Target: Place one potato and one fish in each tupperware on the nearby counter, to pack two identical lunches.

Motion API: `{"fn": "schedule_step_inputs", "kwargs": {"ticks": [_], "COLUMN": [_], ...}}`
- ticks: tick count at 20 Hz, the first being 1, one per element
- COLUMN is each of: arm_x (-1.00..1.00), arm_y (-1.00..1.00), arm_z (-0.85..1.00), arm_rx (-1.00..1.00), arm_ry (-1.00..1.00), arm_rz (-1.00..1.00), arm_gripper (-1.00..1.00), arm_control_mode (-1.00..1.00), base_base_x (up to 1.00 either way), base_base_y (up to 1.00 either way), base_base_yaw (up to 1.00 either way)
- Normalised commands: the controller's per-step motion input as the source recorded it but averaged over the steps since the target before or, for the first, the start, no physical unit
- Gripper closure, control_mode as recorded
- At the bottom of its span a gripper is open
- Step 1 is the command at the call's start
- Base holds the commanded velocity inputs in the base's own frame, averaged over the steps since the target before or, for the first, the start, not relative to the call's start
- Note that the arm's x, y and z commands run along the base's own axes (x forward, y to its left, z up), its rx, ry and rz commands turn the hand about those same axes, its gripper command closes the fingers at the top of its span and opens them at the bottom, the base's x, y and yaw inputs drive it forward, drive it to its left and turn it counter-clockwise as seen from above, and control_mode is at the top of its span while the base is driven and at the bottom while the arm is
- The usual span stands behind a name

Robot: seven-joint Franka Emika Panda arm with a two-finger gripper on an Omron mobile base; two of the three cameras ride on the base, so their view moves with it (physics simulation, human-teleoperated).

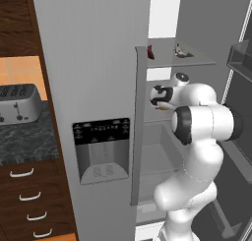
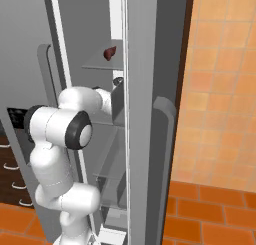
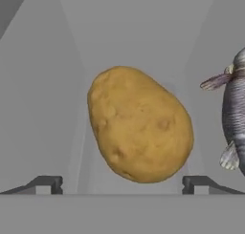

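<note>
In the hand view a yellow-brown potato (image 3: 139, 124) fills the middle, lying on a grey fridge shelf. My gripper (image 3: 122, 183) is open, with one fingertip low on each side of the potato and not touching it. Just right of the potato lies a silvery-grey fish (image 3: 235, 118), cut off by the edge of the view. In the left base view my hand (image 1: 160, 96) reaches into the open fridge at a middle shelf. Another fish (image 1: 182, 50) lies on the shelf above. The tupperware is out of view.
The fridge door (image 1: 93, 87) with its dispenser panel stands close on the arm's left, and the other door (image 2: 150, 114) close on its right. A dark red item (image 1: 150, 52) sits on the upper shelf. A silver toaster (image 1: 17, 103) stands on the dark counter (image 1: 24, 139) at the left.
</note>
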Motion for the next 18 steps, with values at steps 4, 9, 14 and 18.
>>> {"fn": "schedule_step_inputs", "kwargs": {"ticks": [4, 9, 14, 18], "arm_x": [0.37, 0.29, 0.34, 0.1], "arm_y": [-0.07, -0.07, 0.08, 0.14], "arm_z": [-0.22, -0.2, -0.56, -0.3], "arm_rx": [0.0, 0.0, -0.04, -0.03], "arm_ry": [0.0, 0.0, 0.0, -0.01], "arm_rz": [0.01, 0.0, 0.0, 0.0], "arm_gripper": [-1.0, -1.0, 1.0, 1.0], "arm_control_mode": [-1.0, -1.0, -1.0, -1.0], "base_base_x": [0.0, 0.0, 0.0, 0.0], "base_base_y": [0.0, 0.0, 0.0, 0.0], "base_base_yaw": [0.0, 0.0, 0.0, 0.0]}}
